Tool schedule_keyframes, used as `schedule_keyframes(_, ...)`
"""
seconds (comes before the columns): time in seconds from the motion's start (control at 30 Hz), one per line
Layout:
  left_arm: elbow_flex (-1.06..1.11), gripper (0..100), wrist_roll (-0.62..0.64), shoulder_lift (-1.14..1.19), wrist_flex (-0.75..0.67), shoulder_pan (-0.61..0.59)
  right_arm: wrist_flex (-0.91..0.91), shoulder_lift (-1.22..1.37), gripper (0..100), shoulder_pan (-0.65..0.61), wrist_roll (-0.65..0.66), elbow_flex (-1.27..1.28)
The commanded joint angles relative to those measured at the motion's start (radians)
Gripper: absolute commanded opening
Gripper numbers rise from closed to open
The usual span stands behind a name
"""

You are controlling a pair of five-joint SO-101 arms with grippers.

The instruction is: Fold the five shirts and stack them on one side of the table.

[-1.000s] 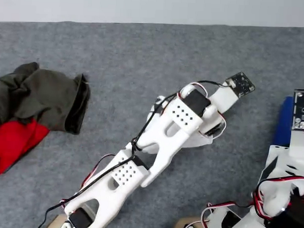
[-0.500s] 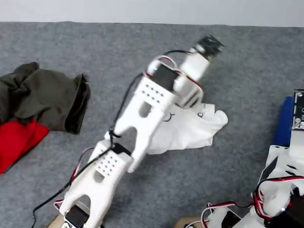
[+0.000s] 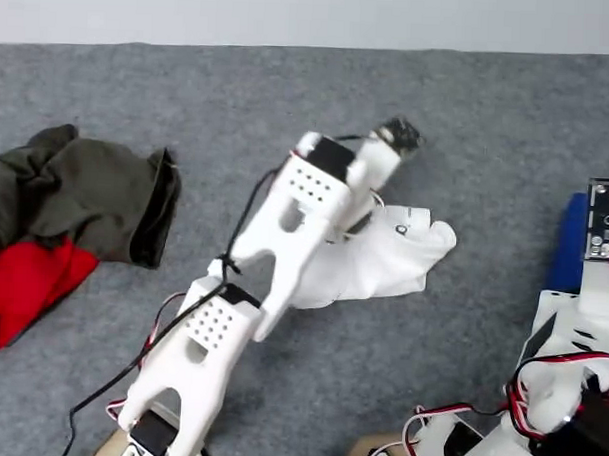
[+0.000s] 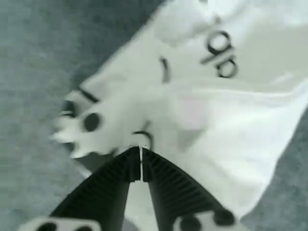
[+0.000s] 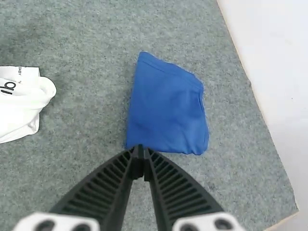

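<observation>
Hovers with right tool (image 5: 139,156) shut, empty, by folded blue shirt (image 5: 166,108) at right edge of table (image 3: 468,144). Rests left tool (image 4: 140,154), closed, on rumpled white shirt (image 3: 383,261) mid-table, unclear whether gripping. Leaves olive shirt (image 3: 85,195), red shirt (image 3: 22,283) heaped left, unfolded.

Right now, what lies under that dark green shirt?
A red shirt sticks out from under the dark green shirt. How far it reaches beneath, or anything else there, is covered.
</observation>
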Motion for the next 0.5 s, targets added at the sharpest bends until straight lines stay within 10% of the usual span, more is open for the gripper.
schedule_keyframes(0.0,0.031,1,-0.006,-0.018,0.025,0.071,0.035,0.007,0.9,0.010,0.009,0.000)
schedule_keyframes(0.47,0.239,1,0.034,-0.307,0.025,0.324,0.033,0.015,0.9,0.010,0.005,0.000)
